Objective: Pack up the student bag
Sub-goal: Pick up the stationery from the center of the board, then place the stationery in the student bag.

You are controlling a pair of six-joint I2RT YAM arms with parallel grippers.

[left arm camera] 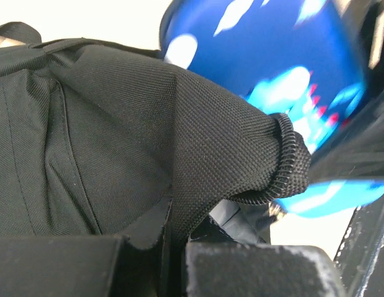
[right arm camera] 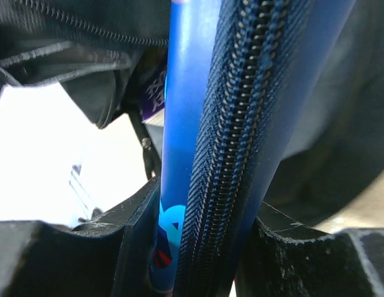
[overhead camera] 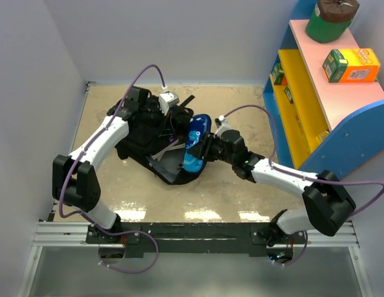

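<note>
While the left gripper point(left arm camera: 172, 250) pinches a fold of the student bag point(overhead camera: 145, 139) tight at its rim, lifting the mouth, the right gripper point(right arm camera: 204, 260) clamps a blue pencil case point(overhead camera: 193, 159) edge-on, zip toward the wrist cam, jaws pressed to both its sides. The bag lies on the table point(overhead camera: 241, 198), a bit left of centre, w/ the case poised at its opening on the right side. Judged step: feeding the case in. To do it well: hold the rim high & taut w/ the left, steer the case nose-first into the gap, not onto the fabric lip, & release only once most of it is inside. Risks: zip snagging the rim, bag sliding.
</note>
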